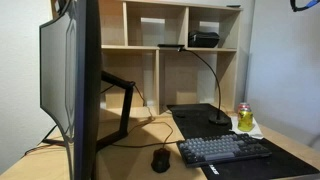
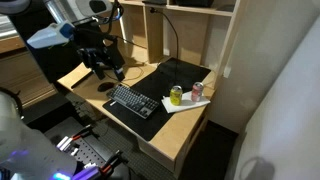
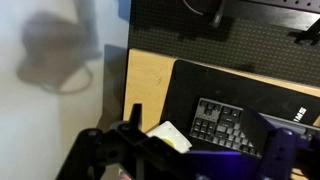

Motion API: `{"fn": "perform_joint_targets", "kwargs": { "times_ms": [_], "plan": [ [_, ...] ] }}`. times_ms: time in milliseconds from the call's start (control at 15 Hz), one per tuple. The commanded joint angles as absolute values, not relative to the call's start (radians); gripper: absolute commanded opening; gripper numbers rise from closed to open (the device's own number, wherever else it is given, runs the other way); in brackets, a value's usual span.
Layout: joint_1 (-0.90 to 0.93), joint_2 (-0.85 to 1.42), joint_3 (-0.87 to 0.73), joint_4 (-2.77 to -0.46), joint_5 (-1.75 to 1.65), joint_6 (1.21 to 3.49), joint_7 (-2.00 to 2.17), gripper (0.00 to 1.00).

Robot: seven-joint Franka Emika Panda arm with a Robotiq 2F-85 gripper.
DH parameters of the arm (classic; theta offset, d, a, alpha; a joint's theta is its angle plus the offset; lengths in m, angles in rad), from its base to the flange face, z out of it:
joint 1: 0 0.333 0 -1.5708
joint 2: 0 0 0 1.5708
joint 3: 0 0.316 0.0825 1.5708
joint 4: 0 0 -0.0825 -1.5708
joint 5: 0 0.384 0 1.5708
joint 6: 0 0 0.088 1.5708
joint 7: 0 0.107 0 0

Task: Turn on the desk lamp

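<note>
The desk lamp [image 1: 218,120] is a slim black lamp. Its small base stands on a black desk mat, and a thin curved stem rises to a small head by the shelf edge. It looks unlit. In an exterior view its stem [image 2: 177,38] arcs at the back of the desk. My gripper [image 2: 108,66] hangs in the air above the desk, apart from the lamp. In the wrist view its two fingers [image 3: 205,138] stand wide apart with nothing between them, above the keyboard [image 3: 225,122].
A large monitor [image 1: 70,80] on a thick black arm [image 1: 125,100] fills one side. The keyboard [image 1: 225,150], a mouse [image 1: 160,159] and a yellow can [image 1: 244,117] on a napkin lie on the desk. A black box [image 1: 204,39] sits on the wooden shelf.
</note>
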State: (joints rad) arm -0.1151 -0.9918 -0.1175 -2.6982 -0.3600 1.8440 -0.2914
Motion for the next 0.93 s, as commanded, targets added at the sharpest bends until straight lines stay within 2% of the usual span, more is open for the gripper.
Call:
{"fn": "perform_joint_targets", "kwargs": {
  "times_ms": [0,400,867],
  "plan": [
    [-0.097,-0.992,-0.129,-2.695,-0.371,1.836,-0.280,1.00],
    [0.175,-0.878,-0.012,-2.739,-0.041,2.025,-0.191,1.00],
    [0.166,-0.907,-0.005,-2.733,-0.046,2.000,-0.181,1.00]
  ]
}}
